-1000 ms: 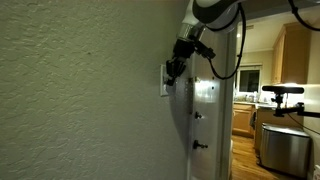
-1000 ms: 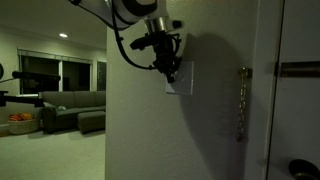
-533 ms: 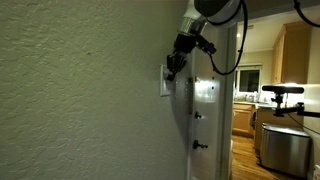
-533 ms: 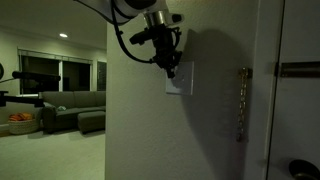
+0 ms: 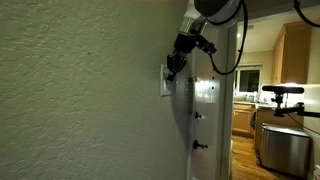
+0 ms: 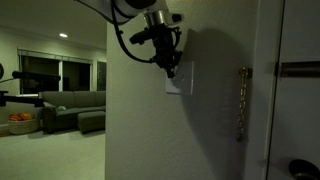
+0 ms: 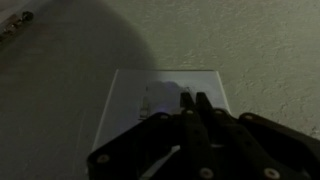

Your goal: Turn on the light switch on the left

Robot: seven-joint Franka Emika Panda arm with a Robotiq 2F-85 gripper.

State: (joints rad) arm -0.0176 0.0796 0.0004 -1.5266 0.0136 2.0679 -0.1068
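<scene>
Tool [image 7: 192,100] closed, fingers pinched together w/ nothing between, tips over the light switch [image 7: 135,100], a white plate on the textured wall [image 7: 270,50]; touching or just off, can't tell. Approach looks done, upward flick prob. too, backing away next, though room is dim & no rocker position shows. In wrist view tips sit right of plate's middle.

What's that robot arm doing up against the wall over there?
The robot arm is at a white light switch on the wall. Its jaws are shut, and in the wrist view their tips sit together over the right part of the switch plate. Whether they are actually pressing it, I can't tell. This side of the wall looks dim.
</scene>
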